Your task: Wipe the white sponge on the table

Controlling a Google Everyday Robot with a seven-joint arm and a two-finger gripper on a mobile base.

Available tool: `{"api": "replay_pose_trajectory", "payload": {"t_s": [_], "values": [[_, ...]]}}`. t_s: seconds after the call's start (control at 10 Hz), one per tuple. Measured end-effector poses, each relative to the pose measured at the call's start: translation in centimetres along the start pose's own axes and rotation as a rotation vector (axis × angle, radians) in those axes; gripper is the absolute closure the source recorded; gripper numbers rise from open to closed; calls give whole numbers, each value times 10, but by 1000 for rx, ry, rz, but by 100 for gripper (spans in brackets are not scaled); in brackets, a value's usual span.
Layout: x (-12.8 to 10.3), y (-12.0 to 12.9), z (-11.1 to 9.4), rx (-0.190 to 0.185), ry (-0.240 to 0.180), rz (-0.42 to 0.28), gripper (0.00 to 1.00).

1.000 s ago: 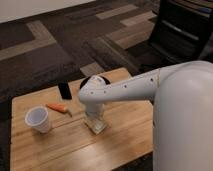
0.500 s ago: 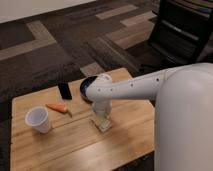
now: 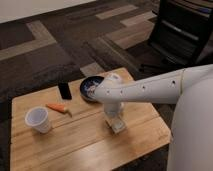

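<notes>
Near table (image 3: 145, 137) right edge, gripper (image 3: 115, 122) holds white sponge (image 3: 118, 126) above table; jaws' state unclear.

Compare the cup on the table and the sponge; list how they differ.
The cup is a round, open-topped container; the sponge is a low flat block. The cup stands free near the left edge of the table; the sponge is over mid-table directly under the hand, which holds it up. The cup looks taller than the sponge. Both are white, but only the cup rests on the table.
</notes>
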Motion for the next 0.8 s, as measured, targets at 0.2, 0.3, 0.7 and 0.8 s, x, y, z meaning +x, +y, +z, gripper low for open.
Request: {"api": "replay_pose_trajectory", "payload": {"t_s": [0.2,0.3,0.7,0.8], "values": [[-2,12,-3,-5,-6,-3,100],[-2,11,-3,-4,-7,-2,99],[-2,11,-2,-5,-6,-3,55],[-2,12,-2,-5,-6,-4,40]]}}
